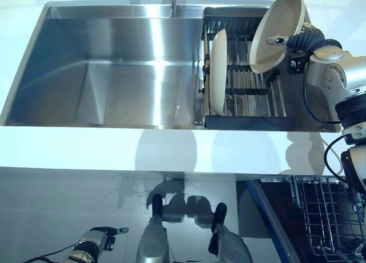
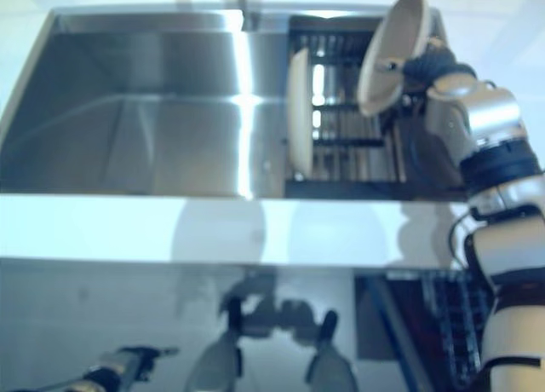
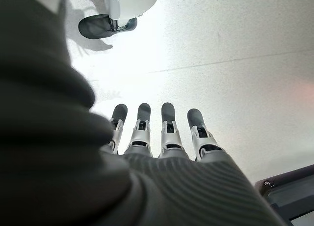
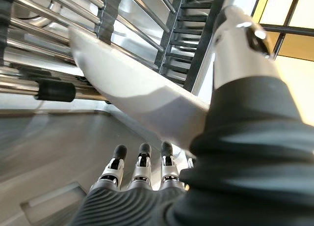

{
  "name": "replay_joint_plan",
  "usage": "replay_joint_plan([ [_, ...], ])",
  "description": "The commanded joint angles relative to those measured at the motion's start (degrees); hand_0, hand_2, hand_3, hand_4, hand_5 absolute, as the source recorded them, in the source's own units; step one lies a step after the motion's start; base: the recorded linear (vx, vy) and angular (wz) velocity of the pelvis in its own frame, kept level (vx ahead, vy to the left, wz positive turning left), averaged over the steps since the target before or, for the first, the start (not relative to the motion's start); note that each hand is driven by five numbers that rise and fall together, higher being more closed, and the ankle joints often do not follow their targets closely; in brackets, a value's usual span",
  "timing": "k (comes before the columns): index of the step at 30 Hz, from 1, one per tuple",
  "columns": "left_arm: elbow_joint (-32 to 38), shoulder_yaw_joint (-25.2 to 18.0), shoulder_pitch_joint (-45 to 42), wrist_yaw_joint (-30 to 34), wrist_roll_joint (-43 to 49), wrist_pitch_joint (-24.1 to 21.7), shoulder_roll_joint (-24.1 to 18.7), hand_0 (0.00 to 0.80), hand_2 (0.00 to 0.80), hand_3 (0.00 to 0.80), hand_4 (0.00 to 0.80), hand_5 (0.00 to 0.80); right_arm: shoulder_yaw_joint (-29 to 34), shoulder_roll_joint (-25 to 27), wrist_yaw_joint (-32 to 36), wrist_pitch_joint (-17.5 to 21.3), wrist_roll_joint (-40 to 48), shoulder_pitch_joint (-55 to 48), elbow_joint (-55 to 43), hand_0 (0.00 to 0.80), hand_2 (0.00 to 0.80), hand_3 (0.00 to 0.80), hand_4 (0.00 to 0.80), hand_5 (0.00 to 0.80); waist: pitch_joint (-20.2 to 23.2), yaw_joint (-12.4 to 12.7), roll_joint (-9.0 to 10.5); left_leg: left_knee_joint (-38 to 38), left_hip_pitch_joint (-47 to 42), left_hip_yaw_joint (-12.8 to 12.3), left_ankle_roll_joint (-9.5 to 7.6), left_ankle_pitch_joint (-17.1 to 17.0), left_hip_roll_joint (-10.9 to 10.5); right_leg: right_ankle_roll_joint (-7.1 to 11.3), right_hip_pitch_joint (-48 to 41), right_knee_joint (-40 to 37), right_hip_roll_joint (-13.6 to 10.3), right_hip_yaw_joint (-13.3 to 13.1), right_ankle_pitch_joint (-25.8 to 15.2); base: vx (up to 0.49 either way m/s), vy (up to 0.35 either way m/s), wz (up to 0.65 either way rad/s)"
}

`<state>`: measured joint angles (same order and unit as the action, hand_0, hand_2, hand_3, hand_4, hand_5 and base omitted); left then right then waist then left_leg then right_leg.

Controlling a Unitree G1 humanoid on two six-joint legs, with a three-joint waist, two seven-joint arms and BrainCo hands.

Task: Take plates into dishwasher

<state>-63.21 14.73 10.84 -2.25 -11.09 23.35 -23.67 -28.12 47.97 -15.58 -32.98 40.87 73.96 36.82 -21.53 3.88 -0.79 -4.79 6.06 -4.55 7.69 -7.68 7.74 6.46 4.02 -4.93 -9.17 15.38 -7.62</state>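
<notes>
Reaching for a round cream plate (image 1: 277,31) tilted in the black wire drying rack (image 1: 246,97), right hand (image 1: 294,41) has fingers and thumb spread open around its rim. Once gripped, best carry it level-edged toward the open dishwasher basket (image 1: 329,217), clearing the second upright cream plate (image 1: 218,71) in the rack. Left hand (image 3: 164,132) hangs low, fingers straight, holding nothing. Only the right wrist view shows the plate's underside against the rack bars.

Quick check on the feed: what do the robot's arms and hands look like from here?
Both arms are silver-grey with rounded joints and black bands. The right hand and left hand wear dark ribbed covers over back and wrist. Fingers are silver, dark-tipped.
</notes>
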Motion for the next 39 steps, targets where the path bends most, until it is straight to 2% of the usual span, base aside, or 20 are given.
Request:
replay_joint_plan([
  [1,-1.6,3.4,2.1,0.1,-2.7,2.0,-2.8,0.000,0.000,0.000,0.000,0.000,-2.9,3.2,-2.3,1.2,-5.1,6.3,0.6,0.800,0.800,0.800,0.800,0.800,-0.5,0.0,1.80,-0.2,1.0,-1.0,-0.49,0.6,-1.2,1.82,1.2,0.2,-0.7,-2.2,0.7,0.000,0.000,0.00],
  [5,-1.9,3.5,1.9,0.5,-2.6,2.0,-2.8,0.000,0.000,0.000,0.000,0.000,-3.7,4.1,-3.4,2.1,-6.5,7.5,1.4,0.800,0.800,0.800,0.800,0.800,-0.6,0.1,1.80,-0.2,1.1,-0.8,-0.52,0.6,-1.3,1.88,1.3,0.2,-0.7,-2.1,0.6,0.000,0.000,0.00],
  [13,-1.9,3.4,1.7,-0.2,-2.4,1.3,-3.0,0.000,0.000,0.000,0.000,0.000,-5.1,5.2,-7.1,1.0,-7.9,10.2,1.9,0.800,0.800,0.800,0.800,0.800,-0.3,0.2,2.08,-0.2,1.0,-0.7,-0.59,0.8,-1.4,1.94,1.2,0.1,-0.7,-2.1,0.6,0.000,0.000,0.00],
  [20,-2.2,3.3,0.9,0.2,-1.8,0.4,-3.3,0.000,0.000,0.000,0.000,0.000,-5.9,5.9,-8.3,2.3,-7.6,11.6,2.4,0.800,0.800,0.800,0.800,0.800,1.1,0.3,2.25,-0.2,0.3,-0.8,-0.48,1.0,-1.3,2.08,0.3,-0.1,-0.8,-1.9,0.7,0.000,0.000,0.00],
  [29,-2.9,2.9,-1.8,-0.2,0.7,-2.4,-3.3,0.000,0.000,0.000,0.000,0.000,-6.1,6.8,-9.7,4.1,-9.9,12.4,1.1,0.800,0.800,0.800,0.800,0.800,5.3,0.2,3.15,-0.2,-3.0,-1.1,-0.45,2.0,-1.0,2.16,-2.5,-0.1,-0.9,-2.3,1.6,0.026,-0.014,0.00],
  [39,-3.0,2.9,-3.5,0.2,4.8,-3.4,-3.6,0.000,0.000,0.000,0.000,0.000,-7.7,8.4,-7.4,2.4,-13.7,13.3,0.4,0.800,0.800,0.800,0.800,0.800,11.2,-0.3,4.31,-0.2,-6.7,-2.6,-0.23,3.5,0.0,2.45,-5.6,-0.1,-0.9,-2.9,2.9,0.039,-0.039,-0.03],
])
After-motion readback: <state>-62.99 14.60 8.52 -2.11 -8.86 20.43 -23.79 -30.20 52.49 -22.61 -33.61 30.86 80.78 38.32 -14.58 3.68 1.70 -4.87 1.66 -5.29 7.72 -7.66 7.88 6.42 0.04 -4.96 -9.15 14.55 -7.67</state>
